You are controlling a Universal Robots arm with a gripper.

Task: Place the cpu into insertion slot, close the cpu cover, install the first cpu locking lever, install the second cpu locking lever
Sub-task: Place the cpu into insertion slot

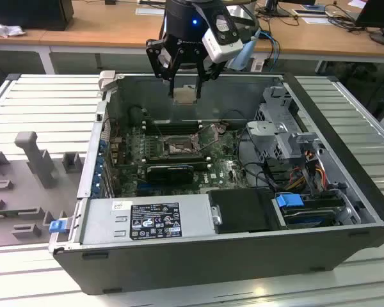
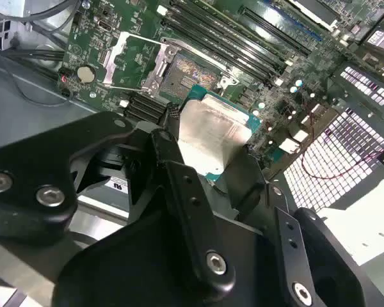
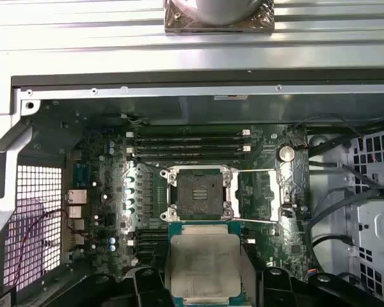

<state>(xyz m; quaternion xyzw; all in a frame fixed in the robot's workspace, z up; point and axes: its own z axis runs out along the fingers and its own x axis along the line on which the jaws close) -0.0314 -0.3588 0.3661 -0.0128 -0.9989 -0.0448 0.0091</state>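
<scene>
At the exterior view's left, the case wall (image 1: 95, 153) hems the board. Mid-frame, the pincer (image 1: 185, 88) grips the cpu (image 1: 184, 96) by its edges, level and well above the insertion slot (image 1: 179, 146), likely for a flat drop. In the first wrist view the cpu cover (image 3: 276, 192) lies swung aside; cables (image 1: 307, 167) crowd the right

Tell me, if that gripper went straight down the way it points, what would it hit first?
Most likely the motherboard, at or near the open slot. The gripper holds the cpu above them, with nothing seen between. Whether the cpu is lined up over the slot is unclear.
</scene>
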